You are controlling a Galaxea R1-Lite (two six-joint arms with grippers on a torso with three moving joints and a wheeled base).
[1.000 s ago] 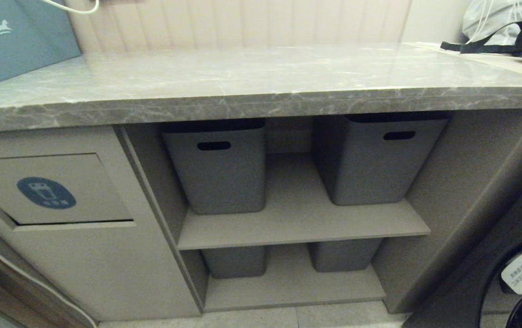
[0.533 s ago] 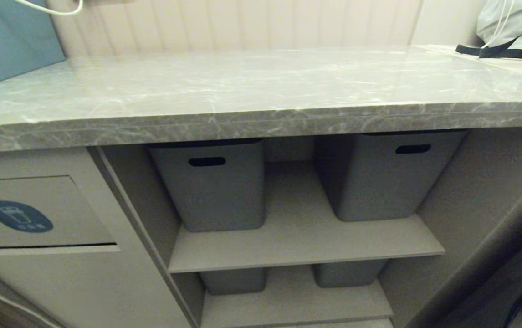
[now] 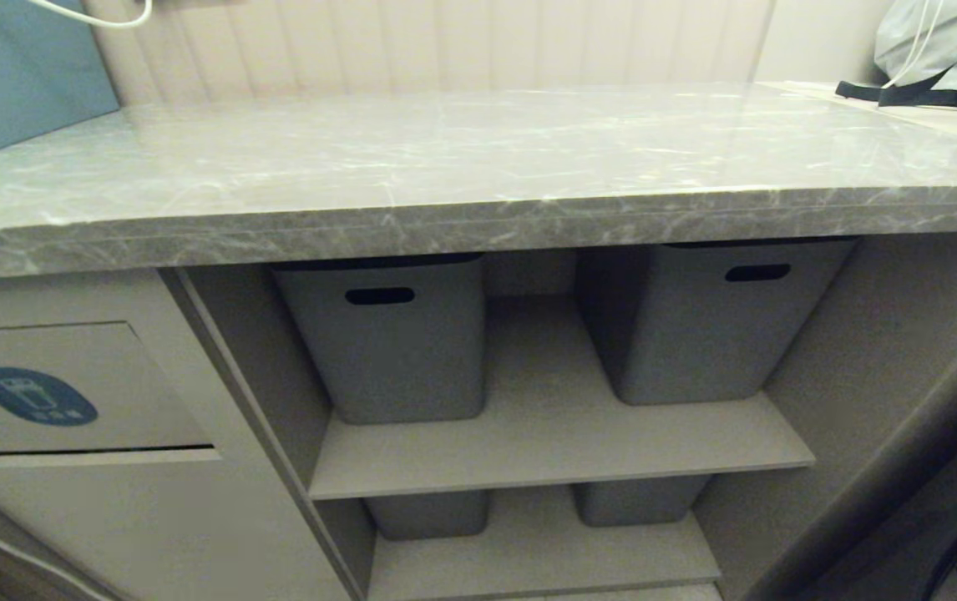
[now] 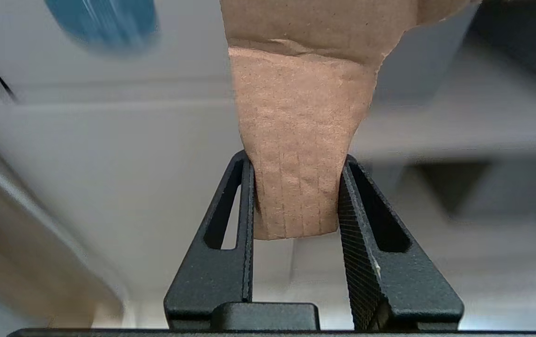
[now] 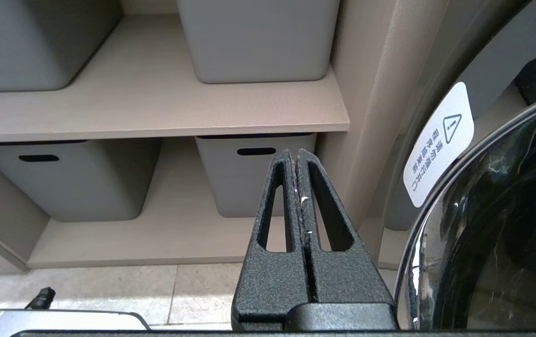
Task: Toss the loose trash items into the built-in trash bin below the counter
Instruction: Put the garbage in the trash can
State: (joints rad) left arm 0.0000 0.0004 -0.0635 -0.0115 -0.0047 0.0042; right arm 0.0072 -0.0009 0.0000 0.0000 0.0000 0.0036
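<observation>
Left gripper point(image 4: 296, 187): jaws closed on a brown cardboard scrap point(image 4: 300, 117), facing the cabinet front.
Right gripper point(image 5: 296, 157): pressed shut, empty, parked low by the shelves.
Trash bin flap point(image 3: 69, 388): at eight o'clock under the counter point(image 3: 478, 217), apparently closed.
Counter top: no trash showing.
Progress: one piece in hand, not yet dropped; the flap probably needs pushing in.

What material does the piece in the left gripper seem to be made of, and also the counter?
The piece held by the left gripper looks like brown corrugated cardboard: matte, faint ribbing, a torn edge. The counter looks like polished grey stone or an imitation: white veins, glossy reflections.
</observation>
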